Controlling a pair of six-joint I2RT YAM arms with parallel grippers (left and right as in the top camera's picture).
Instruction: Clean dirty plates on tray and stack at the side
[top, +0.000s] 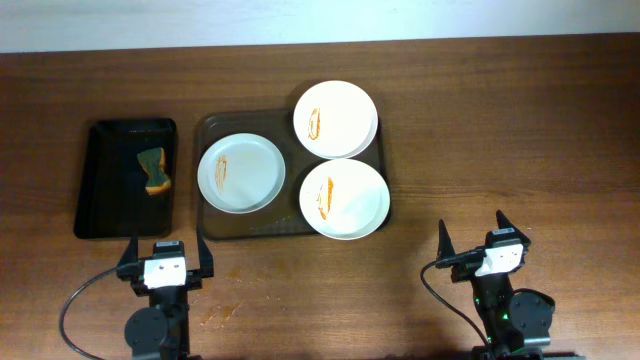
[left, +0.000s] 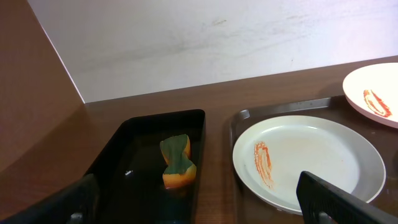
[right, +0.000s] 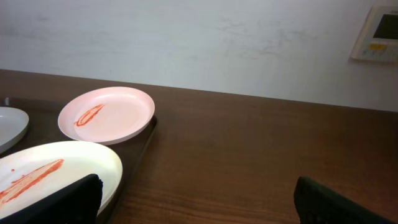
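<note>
Three white plates smeared with red sauce lie on a dark tray (top: 215, 129): one at the left (top: 241, 173), one at the back right (top: 335, 119), one at the front right (top: 344, 198). A green and orange sponge (top: 153, 169) lies in a black bin (top: 98, 180) to the left of the tray. My left gripper (top: 166, 252) is open and empty, in front of the bin and tray. My right gripper (top: 472, 236) is open and empty, right of the tray. The left wrist view shows the sponge (left: 176, 162) and the left plate (left: 309, 162). The right wrist view shows the two right plates (right: 107, 114), (right: 50, 173).
Faint orange marks (top: 220, 314) lie on the brown table next to my left arm. Bare wood table (top: 500, 130) stretches to the right of the tray. A white wall with a small panel (right: 376, 34) stands behind the table.
</note>
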